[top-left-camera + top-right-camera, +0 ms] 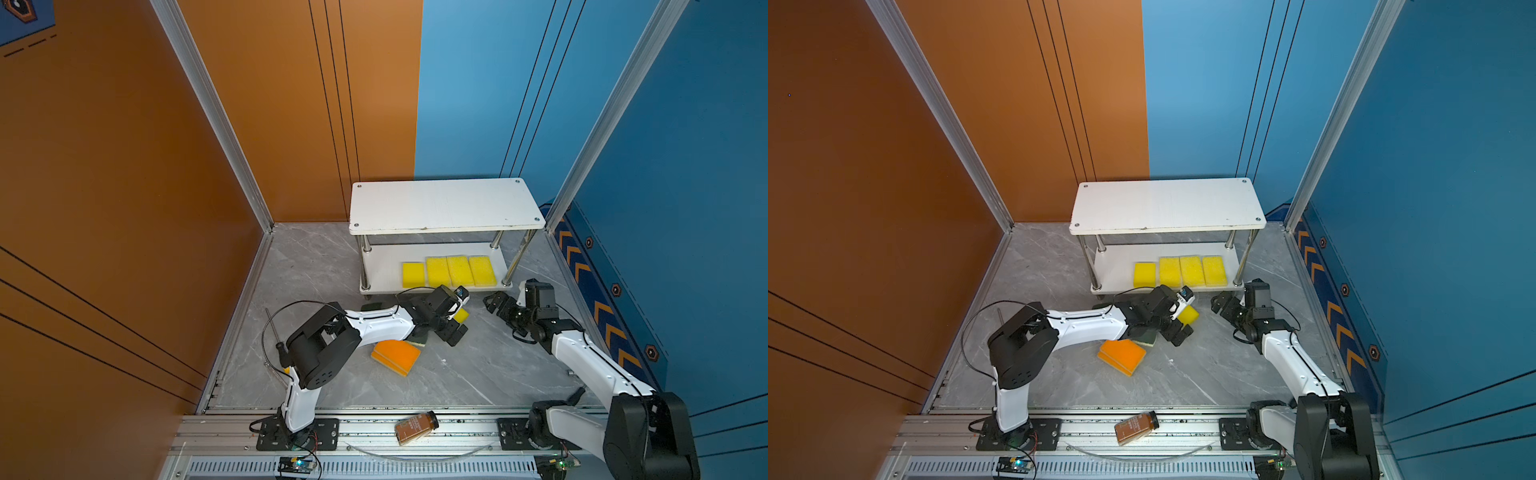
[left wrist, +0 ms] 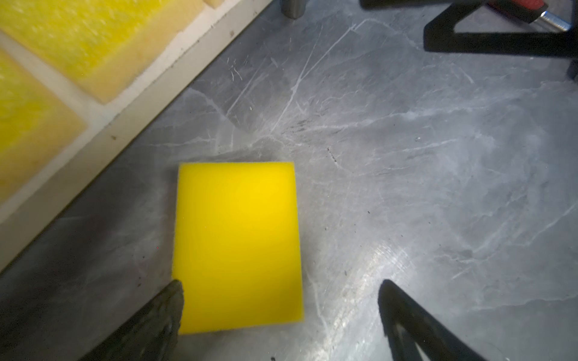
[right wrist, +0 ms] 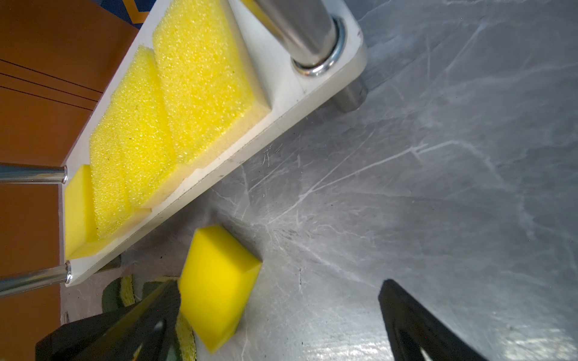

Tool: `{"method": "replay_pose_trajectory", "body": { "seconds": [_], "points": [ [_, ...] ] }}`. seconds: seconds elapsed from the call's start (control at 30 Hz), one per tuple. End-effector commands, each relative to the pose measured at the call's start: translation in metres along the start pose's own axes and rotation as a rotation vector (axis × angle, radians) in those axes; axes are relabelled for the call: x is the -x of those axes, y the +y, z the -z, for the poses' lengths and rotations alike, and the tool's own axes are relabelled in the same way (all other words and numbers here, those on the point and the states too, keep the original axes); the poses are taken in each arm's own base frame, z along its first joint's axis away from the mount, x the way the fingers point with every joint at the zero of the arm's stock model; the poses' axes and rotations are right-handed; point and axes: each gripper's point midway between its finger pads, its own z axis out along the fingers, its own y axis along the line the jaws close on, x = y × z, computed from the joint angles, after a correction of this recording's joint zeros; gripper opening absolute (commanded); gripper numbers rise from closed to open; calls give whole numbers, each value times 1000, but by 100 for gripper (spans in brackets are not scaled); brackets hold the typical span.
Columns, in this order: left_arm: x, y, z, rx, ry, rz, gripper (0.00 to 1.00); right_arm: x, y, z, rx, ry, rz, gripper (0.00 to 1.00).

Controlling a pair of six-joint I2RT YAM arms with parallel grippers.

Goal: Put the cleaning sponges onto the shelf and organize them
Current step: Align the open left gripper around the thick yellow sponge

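Both arms (image 1: 382,326) are white-shelled, with black joints (image 1: 320,353), thin black cables (image 1: 263,340), black fingers (image 2: 397,303).

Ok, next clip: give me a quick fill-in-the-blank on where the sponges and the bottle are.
1. The shelf holds ___ yellow sponges on its lower board.
2. The loose yellow sponge lies on the tabletop by the left gripper, whose jaws stand ___.
3. The brown bottle lies on its ___.
Missing words: four; open; side.

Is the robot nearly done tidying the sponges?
Not yet. Four yellow sponges line the lower board of the shelf. The open left gripper hangs over a fifth yellow sponge on the table, holding nothing. The orange sponges and green sponges are left on the table.
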Motion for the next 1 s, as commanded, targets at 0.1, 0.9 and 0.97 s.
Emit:
{"method": "replay_pose_trajectory", "body": {
  "seconds": [0.1,0.9,0.97],
  "points": [
    [17,-11,17,-24,-35,-12,98,3,3,6,24,-20,-13,98],
    [-7,29,6,110,45,71,98,3,4,5,26,-18,-14,99],
    [-10,32,5,121,54,83,98,3,3,4,24,-18,-16,99]
  ]
}}
